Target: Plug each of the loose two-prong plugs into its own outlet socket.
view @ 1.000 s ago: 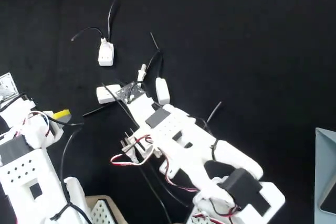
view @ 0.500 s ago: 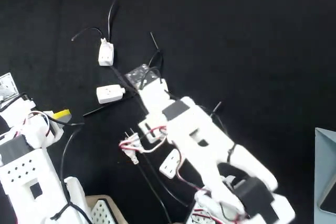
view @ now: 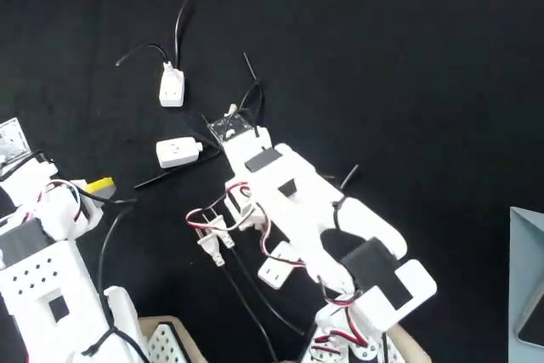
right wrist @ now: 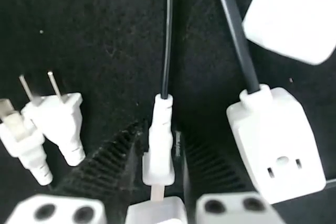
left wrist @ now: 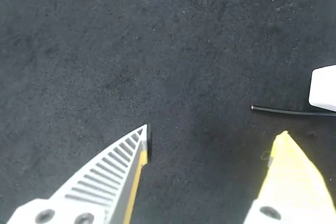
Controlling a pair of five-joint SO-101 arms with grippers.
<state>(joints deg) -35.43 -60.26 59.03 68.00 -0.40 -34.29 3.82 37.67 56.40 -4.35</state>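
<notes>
Jaws of the right gripper are closing on the slim white plug across its moulded body, its black cord trailing ahead. The plug looks light, hard and rather slick, so it may twist. The flat flanks seem the best hold. An outlet socket lies near on the desk. The left gripper hangs released.

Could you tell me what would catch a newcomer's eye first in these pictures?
The white right arm stretches across the black table, its jaws closing on a slim white plug with a black cord. Beside it lie two loose white two-prong plugs and a white outlet socket.
</notes>
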